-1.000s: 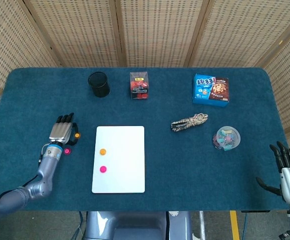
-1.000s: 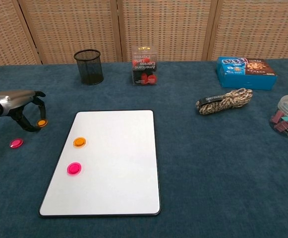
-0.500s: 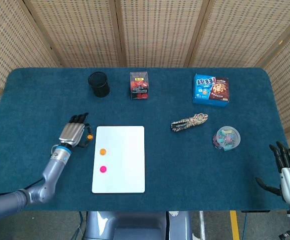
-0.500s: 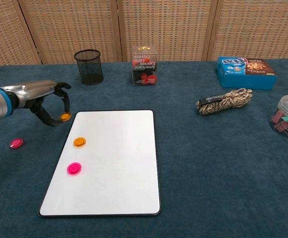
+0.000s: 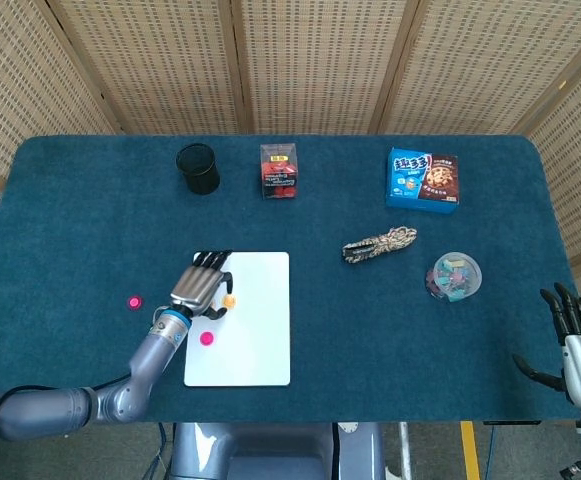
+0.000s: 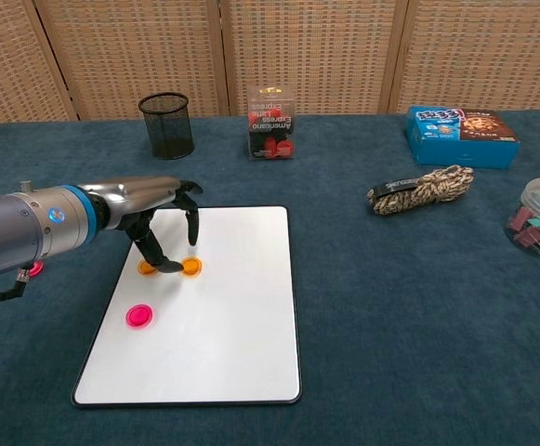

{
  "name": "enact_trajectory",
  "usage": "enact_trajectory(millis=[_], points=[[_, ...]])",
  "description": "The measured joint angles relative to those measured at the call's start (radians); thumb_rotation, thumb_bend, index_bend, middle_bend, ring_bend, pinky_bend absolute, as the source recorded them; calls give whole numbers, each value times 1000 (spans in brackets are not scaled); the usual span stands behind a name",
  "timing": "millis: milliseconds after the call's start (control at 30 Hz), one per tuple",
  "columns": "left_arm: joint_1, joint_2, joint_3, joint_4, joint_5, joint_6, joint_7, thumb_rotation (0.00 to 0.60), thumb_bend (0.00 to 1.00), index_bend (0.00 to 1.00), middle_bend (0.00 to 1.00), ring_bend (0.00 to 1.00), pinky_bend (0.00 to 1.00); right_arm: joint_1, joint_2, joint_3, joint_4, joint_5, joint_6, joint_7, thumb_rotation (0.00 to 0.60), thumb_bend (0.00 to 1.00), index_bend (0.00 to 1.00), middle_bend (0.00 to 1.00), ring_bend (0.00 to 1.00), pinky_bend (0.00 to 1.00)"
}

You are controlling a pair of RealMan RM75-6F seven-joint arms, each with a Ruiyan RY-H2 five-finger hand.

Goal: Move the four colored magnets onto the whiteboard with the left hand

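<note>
A: Where does the left hand [image 6: 163, 223] stand?

B: Over the far-left part of the whiteboard [image 6: 242, 325], fingers curled down but open, having let go of an orange magnet [image 6: 191, 267] that lies on the board. A second orange magnet [image 6: 147, 268] lies just left of it, partly behind the fingers, and a pink magnet [image 6: 138, 316] lies nearer on the board.

A: And the fourth?

B: Another pink magnet [image 5: 133, 301] waits on the table [image 5: 370, 340] left of the board, well apart from it. The right hand [image 5: 575, 335] hovers at the near-right corner, fingers spread, holding nothing.

A: What could spoil this?

B: The two orange magnets are very close – the one just released may still snap over to its neighbour, or cling to a fingertip and lift off again. A downward finger could also nudge the orange one placed earlier.

A: How does it differ from half a second ago?

B: Then the hand hung beyond the board's far-left corner with the magnet over the table; now it has come right and nearer, onto the board. The placed magnets have not shifted
</note>
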Motion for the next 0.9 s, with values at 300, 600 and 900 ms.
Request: enact_trajectory(millis=[300, 600, 900], points=[[42, 89, 10, -31, 47, 41, -69, 600, 211, 210, 0, 0, 0, 0, 3, -2, -3, -2, -1, 2, 600, 241, 0, 0, 0, 0], [165, 209, 99, 16, 162, 34, -237, 600, 248, 338, 0, 0, 0, 0, 3, -3, -6, -5, 1, -6, 600, 240, 0, 0, 0, 0], [265, 252, 155, 112, 314, 7, -430, 600, 251, 370, 0, 0, 0, -2, 0, -3, -9, -6, 6, -16, 600, 238, 0, 0, 0, 0]])
